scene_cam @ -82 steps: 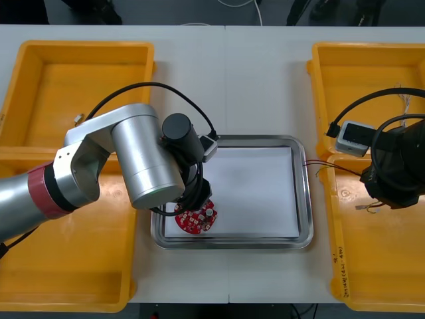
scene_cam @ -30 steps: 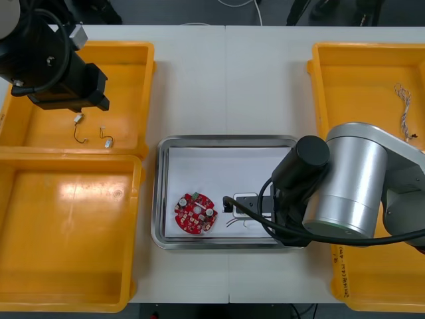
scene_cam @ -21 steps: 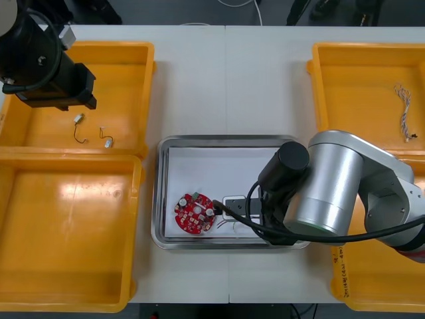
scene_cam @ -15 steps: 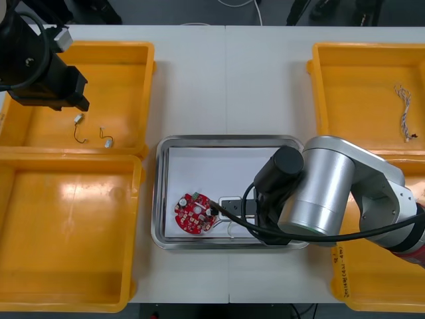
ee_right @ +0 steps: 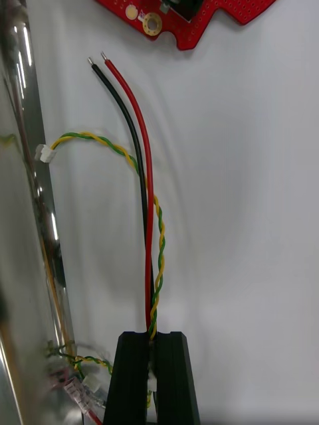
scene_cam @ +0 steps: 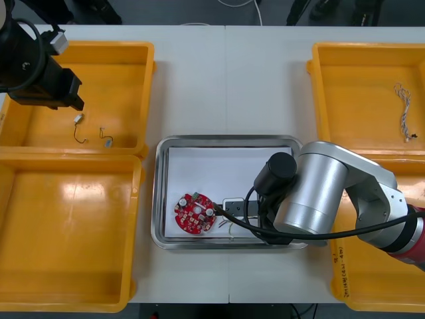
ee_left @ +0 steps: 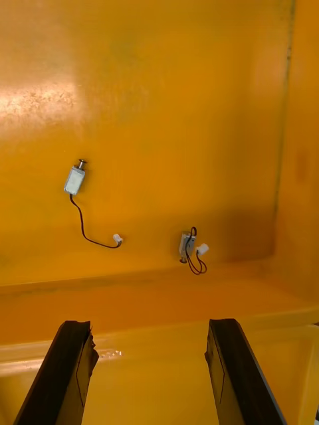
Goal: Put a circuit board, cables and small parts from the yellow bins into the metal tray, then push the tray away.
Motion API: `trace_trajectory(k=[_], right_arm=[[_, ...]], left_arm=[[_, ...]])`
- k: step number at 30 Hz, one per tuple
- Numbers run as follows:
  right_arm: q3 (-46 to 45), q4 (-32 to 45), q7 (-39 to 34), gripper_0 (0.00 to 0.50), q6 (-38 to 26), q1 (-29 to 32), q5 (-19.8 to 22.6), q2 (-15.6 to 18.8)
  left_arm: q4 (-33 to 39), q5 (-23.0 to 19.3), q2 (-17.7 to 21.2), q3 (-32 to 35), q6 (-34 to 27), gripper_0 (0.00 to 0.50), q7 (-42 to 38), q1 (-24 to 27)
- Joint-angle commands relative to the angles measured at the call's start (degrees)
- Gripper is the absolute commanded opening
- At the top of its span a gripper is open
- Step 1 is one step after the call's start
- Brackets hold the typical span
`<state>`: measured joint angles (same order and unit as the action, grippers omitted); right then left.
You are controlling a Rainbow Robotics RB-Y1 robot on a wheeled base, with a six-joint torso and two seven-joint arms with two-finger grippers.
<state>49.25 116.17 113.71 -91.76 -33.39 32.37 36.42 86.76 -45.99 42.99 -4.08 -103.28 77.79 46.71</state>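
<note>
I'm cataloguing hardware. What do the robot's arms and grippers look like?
The right arm, over the metal tray, is a fat silver cylinder with a red band and looped black cable. The left arm's end, over a yellow bin, is black and boxy. The right gripper and left gripper have flat black fingers.

Light: bright, even, from overhead.
Glare: white patches on the floor of the near left yellow plastic bin (scene_cam: 80, 189). Pale sheen on the far left yellow bin (ee_left: 40, 106). Streaks down the shiny wall of the metal tray (ee_right: 26, 53). Highlight along the silver right arm (scene_cam: 312, 199).
Shadows: almost none around the red and black cable (ee_right: 147, 219) on the tray's white lining.
</note>
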Motion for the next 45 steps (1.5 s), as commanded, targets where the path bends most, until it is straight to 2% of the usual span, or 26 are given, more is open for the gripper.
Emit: trace_trajectory(k=[1,4,5,6,7,8,9,10,11,16,19,21,26,28,32,36,38,45], right_arm=[[0.8,0.5,2.2,0.069,0.5,-1.7,-0.5,-1.3],[0.8,0.5,2.5,0.106,0.6,-1.7,-0.9,-1.5],[0.8,0.5,2.4,0.188,0.8,-1.6,-1.2,-1.5],[0.8,0.5,2.4,0.22,1.0,-1.7,-1.2,-1.5],[0.7,0.5,2.4,0.278,1.4,-1.7,-1.3,-1.5],[0.8,0.5,2.4,0.371,1.8,-1.6,-1.3,-1.5],[0.8,0.5,2.4,0.414,1.9,-1.7,-1.4,-1.5],[0.8,0.5,2.4,0.484,2.2,-1.6,-1.5,-1.5],[0.8,0.5,2.4,0.5,2.5,-1.7,-1.6,-1.5],[0.7,0.7,2.4,0.5,2.6,-1.7,-1.9,-1.5],[0.3,1.3,2.1,0.5,2.0,-1.7,-2.3,-1.5],[-0.8,2.0,1.9,0.5,0.7,-1.7,-2.4,-1.7],[-4.7,4.2,0.9,0.5,-4.7,-1.7,-2.1,-2.7],[-6.9,4.9,0.5,0.5,-6.9,-1.9,-1.3,-2.9],[-13.3,5.0,-0.7,0.5,-10.9,-2.3,4.0,-3.3],[-20.7,5.6,-6.0,0.5,-15.1,-2.6,9.6,-3.4],[-23.7,6.3,-8.9,0.5,-17.6,-3.3,11.0,-3.4],[-33.7,9.4,-20.5,0.5,-18.2,-4.4,11.8,-2.8]], left_arm=[[-2.7,1.3,1.9,1.4,3.3,0.5,7.8,1.5],[-4.8,1.7,1.4,1.4,5.1,0.5,8.2,1.5],[-5.6,1.9,1.1,1.4,5.9,0.5,8.3,1.5],[-6.2,2.0,1.0,1.4,6.2,0.5,8.3,1.5],[-7.1,2.2,0.9,1.4,7.1,0.5,8.4,1.5],[-8.1,2.4,0.5,1.4,8.0,0.5,8.6,1.5],[-8.5,2.5,0.3,1.4,8.4,0.5,8.6,1.5],[-9.5,2.8,0.1,1.4,9.3,0.5,8.8,1.5],[-10.3,3.1,-0.2,1.4,10.0,0.5,8.9,1.5],[-13.9,4.6,-1.9,1.4,11.9,0.5,9.3,2.2],[-15.2,7.2,-2.8,0.5,12.6,0.5,9.4,2.7],[-15.3,9.3,-3.4,-1.2,13.9,0.5,9.0,2.8],[-17.8,9.7,-4.4,-2.3,17.0,0.5,8.6,2.9],[-18.6,10.2,-5.0,-2.4,18.1,0.5,8.8,2.9],[-20.6,10.8,-6.1,-2.7,20.7,0.5,9.1,2.9],[-22.0,11.2,-6.7,-3.0,22.9,0.5,9.4,2.9],[-22.6,11.4,-6.8,-3.4,23.8,0.5,9.5,2.9],[-25.1,11.8,-7.0,-5.7,28.4,0.5,9.6,2.9]])
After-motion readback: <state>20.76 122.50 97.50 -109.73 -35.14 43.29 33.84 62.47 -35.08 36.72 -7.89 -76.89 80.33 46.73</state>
